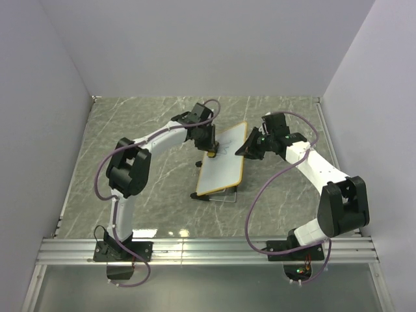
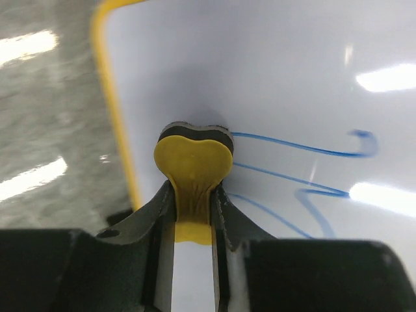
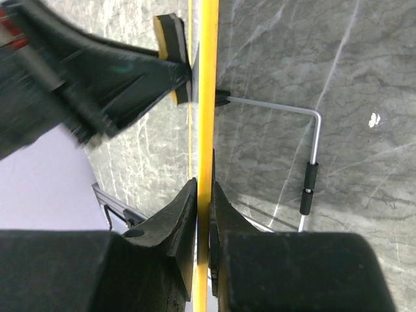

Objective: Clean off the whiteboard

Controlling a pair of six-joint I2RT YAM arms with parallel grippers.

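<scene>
step: wiping, blue marks remaining | small white rectangular orange-framed whiteboard (image 1: 223, 166) propped on grey marbled surface (image 1: 130, 117) between arms | right pincer (image 3: 203, 195) clamped on frame edge | left pincer (image 2: 193, 198) gripping yellow bone-shaped eraser (image 2: 193, 159) against board beside blue marker lines (image 2: 286, 144); next: sweep across them, pressure steady

Fixed overhead rear view down over everything; two wrist close-ups, all three sharing the whiteboard (image 1: 221, 165).
</scene>
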